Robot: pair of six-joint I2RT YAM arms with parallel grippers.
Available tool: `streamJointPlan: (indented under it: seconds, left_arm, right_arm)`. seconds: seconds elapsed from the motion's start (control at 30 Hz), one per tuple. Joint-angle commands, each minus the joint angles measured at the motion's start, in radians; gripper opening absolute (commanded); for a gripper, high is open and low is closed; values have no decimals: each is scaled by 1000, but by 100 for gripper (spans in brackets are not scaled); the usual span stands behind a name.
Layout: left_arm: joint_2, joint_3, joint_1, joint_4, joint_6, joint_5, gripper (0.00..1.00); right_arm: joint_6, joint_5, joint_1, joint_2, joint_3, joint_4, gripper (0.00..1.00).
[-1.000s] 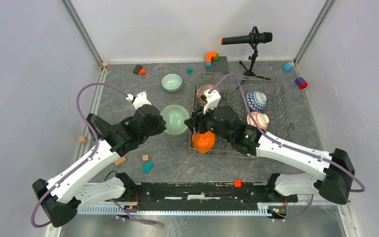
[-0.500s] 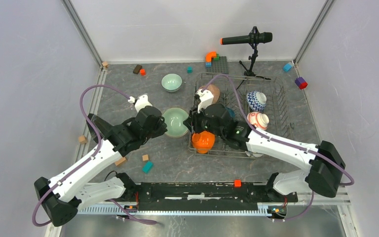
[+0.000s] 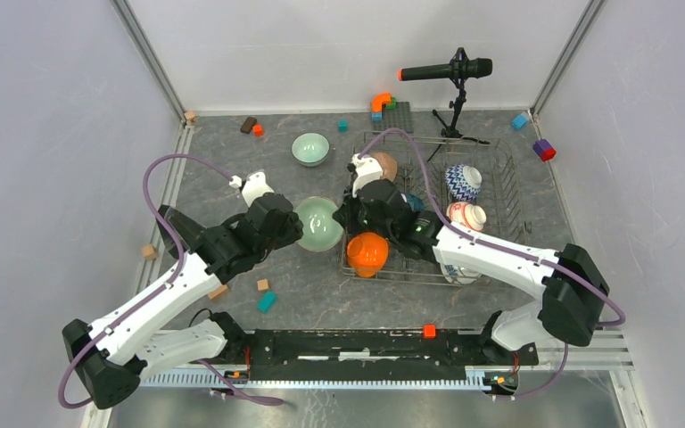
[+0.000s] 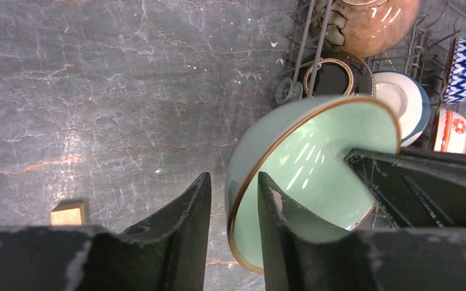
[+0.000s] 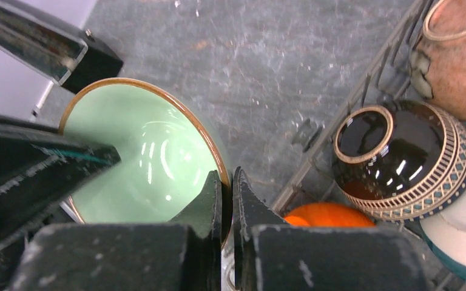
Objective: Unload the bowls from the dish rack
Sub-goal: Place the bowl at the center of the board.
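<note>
A pale green bowl [image 3: 319, 223] hangs tilted just left of the dish rack [image 3: 499, 192], between both grippers. My right gripper [image 3: 346, 221] is shut on its right rim, as the right wrist view shows [image 5: 227, 176]. My left gripper [image 4: 233, 179] straddles the opposite rim, jaws parted with a gap beside the bowl's wall. In the rack lie an orange bowl [image 3: 367, 252], a brown speckled bowl [image 3: 383, 165], a blue-white zigzag bowl [image 3: 462, 181], a red-white bowl [image 3: 466, 216] and a dark striped bowl [image 5: 400, 157]. Another pale green bowl [image 3: 310, 148] rests on the table.
A microphone on a stand [image 3: 450, 69] rises behind the rack. A grey studded plate [image 3: 392, 114] lies at the back. Small toy blocks are scattered around, among them a teal one [image 3: 267, 301] and a tan one [image 4: 68, 213] near the left arm.
My right gripper swung left from above the orange bowl and shut on the green bowl's rim. My left gripper's jaws have parted from their grip on that bowl.
</note>
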Motion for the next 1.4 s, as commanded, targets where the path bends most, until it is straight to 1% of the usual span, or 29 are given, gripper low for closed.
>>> streamJointPlan:
  seconds: [0.0,0.07,0.2,0.3,0.37,0.5,0.6,0.67,0.73,0.87,1.07,1.13,1.2,1.3,1.37]
  left_arm:
    - [-13,32,5,24,34,-52,46]
    - [-15,36,5,11,52,-65,48]
    - [-13,37,5,-1,95,-69,47]
    - [2,31,5,-1,118,-34,41]
    - [13,27,4,2,132,4,40]
    - [23,9,5,24,154,78,40]
    - [19,-11,5,59,169,129,44]
    - [16,-31,4,83,183,142,45]
    - [22,-44,4,95,192,136,45]
    - [46,-67,5,107,190,132,38]
    - [62,-78,5,113,182,124,20]
    - [55,-77,5,113,181,112,18]
    - [47,-73,5,105,177,97,20]
    - [41,-60,5,85,176,84,38]
    - [30,-55,5,78,176,77,44]
  right_arm:
    - [-35,-19,-2,2,58,-29,0]
    - [-35,-20,-7,3,59,-32,0]
    - [-34,-23,-16,7,58,-28,0]
    - [-30,-25,-19,7,54,-19,0]
    - [-28,-24,-22,8,50,-16,0]
    - [-26,-31,-25,7,46,-7,0]
    - [-23,-37,-28,7,38,3,0]
    - [-19,-39,-28,7,27,19,0]
    - [-16,-47,-28,9,18,36,0]
    - [-15,-55,-27,12,-1,67,0]
    - [-19,-56,-28,4,-20,91,0]
    - [-22,-54,-27,3,-22,89,0]
    - [-25,-53,-27,1,-23,88,0]
    - [-28,-45,-27,-5,-31,88,0]
    - [-32,-41,-27,-7,-31,87,0]
